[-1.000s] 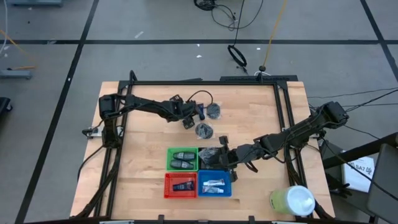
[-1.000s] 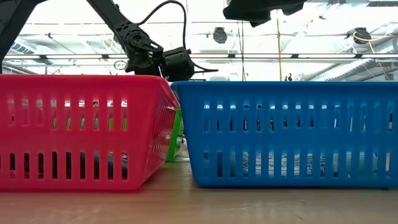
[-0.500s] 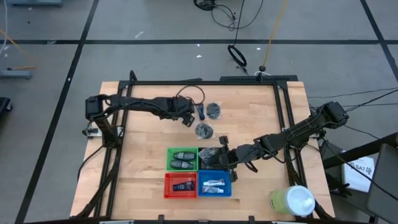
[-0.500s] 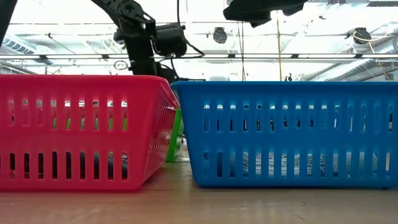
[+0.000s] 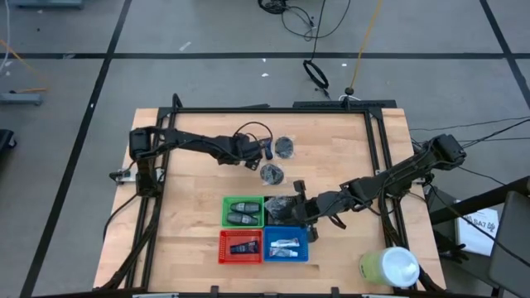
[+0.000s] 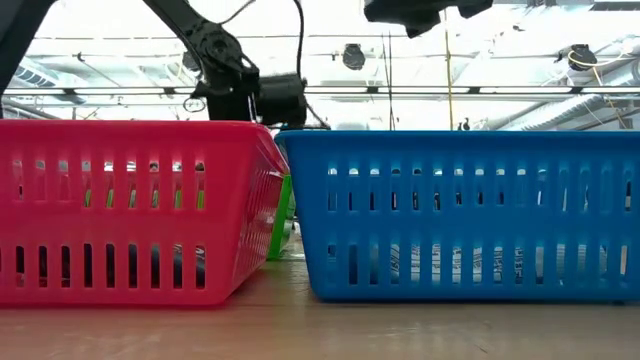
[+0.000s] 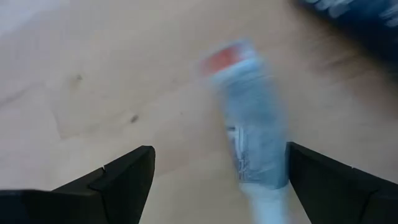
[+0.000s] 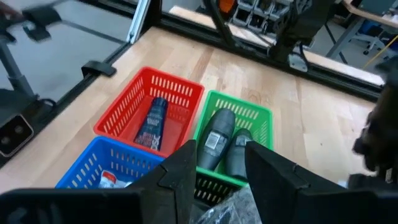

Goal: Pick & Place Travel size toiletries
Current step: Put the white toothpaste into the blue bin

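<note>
My left gripper (image 5: 257, 151) (image 7: 217, 180) is open, low over the far middle of the table. A blue tube (image 5: 267, 149) (image 7: 252, 134) with a white end lies flat on the wood just ahead, between the finger lines and apart from both. Two dark mesh puffs (image 5: 284, 147) (image 5: 271, 174) rest on the table beside it. My right gripper (image 5: 295, 202) (image 8: 216, 163) hovers over the black tray (image 5: 286, 219), open by a narrow gap. A dark mesh puff (image 5: 277, 205) (image 8: 225, 208) lies under it; whether they touch, I cannot tell.
The green tray (image 5: 225, 212) (image 8: 260, 117) holds two grey ovals. The red tray (image 5: 222, 247) (image 8: 127, 102) holds a dark blue tube and the blue tray (image 5: 305, 246) two white-and-blue tubes. A pale green cylinder (image 5: 389, 266) stands at the near right corner. Bare wood lies left of the trays.
My left gripper rose and drew back a little toward the table's left, then came down again to about where it was, beside the tube. The tube and the puffs have stayed in place. My right arm has kept still.
</note>
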Action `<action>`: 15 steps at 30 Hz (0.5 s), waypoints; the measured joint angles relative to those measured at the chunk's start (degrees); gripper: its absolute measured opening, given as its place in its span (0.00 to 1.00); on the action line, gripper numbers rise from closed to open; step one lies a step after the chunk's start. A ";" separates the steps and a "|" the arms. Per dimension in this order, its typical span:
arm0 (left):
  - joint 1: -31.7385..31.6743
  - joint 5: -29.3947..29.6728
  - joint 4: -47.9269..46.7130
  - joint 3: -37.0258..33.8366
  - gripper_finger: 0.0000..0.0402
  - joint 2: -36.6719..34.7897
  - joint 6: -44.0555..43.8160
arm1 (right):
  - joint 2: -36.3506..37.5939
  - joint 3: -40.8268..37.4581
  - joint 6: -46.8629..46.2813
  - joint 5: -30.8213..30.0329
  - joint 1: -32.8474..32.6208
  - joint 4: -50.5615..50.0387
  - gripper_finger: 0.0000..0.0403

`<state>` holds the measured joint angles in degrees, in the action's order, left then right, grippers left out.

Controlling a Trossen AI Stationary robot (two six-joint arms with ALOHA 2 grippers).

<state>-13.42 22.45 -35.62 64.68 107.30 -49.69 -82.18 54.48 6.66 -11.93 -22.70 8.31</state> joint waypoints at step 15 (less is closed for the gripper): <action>-2.24 0.63 6.78 0.03 0.86 2.63 19.77 | 0.23 0.01 -1.27 0.16 -0.02 -0.49 0.31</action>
<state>-15.66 23.09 -28.84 64.71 109.93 -29.92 -81.95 54.49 5.39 -11.77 -22.72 7.81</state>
